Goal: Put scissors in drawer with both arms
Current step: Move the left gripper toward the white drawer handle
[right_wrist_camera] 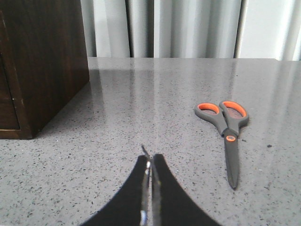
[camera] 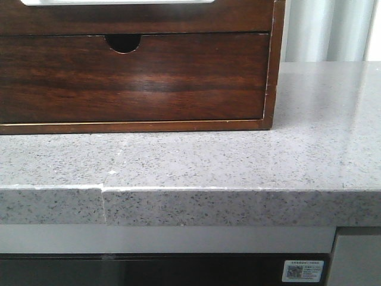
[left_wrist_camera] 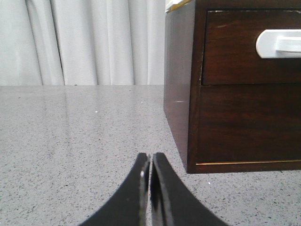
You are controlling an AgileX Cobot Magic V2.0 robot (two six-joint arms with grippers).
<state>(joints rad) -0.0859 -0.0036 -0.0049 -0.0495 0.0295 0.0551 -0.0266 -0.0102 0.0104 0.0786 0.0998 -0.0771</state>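
Walnut drawer (left_wrist_camera: 249,47) shut, scissors (right_wrist_camera: 226,133) flat on desk (camera: 238,167); both jaws pressed closed, empty; opening the drawer likely comes first.

Grey speckled stone countertop (camera: 238,173); white pleated curtain (left_wrist_camera: 84,42) behind; notched lower drawer (camera: 131,77) shut.

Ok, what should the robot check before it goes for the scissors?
1. Scissors in view, lying flat and closed on the countertop: ok.
2. Right gripper open for the grab: not ok, shut.
3. Left gripper open for the handle: not ok, shut.
4. Drawer with the white handle open: not ok, closed.
5. Nothing between right gripper and scissors: ok.
6. Room inside the drawer: cannot tell.
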